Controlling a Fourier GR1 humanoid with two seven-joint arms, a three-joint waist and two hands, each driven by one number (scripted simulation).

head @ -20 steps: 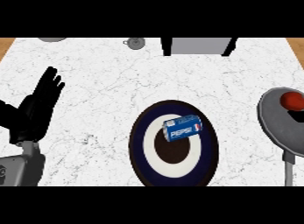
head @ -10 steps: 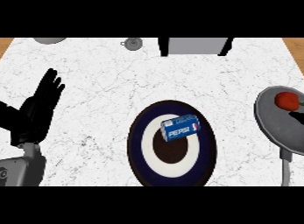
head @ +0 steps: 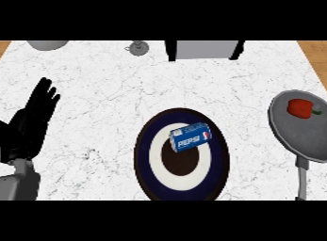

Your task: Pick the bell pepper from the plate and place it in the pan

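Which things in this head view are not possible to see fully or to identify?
- Right hand: not in the head view at all.
- Left hand: its forearm is cut by the lower edge.
- Grey round object, top left: cut by the upper edge, unidentifiable.
- Small grey item: too small to identify.
- Dark-framed object: only its lower part shows.
- Pan: its handle runs out at the bottom.

The grey round pan with the red bell pepper in it now sits slightly further left in the view than a second ago, and a little higher. The black left hand drifts marginally lower and leftward, fingers straight.
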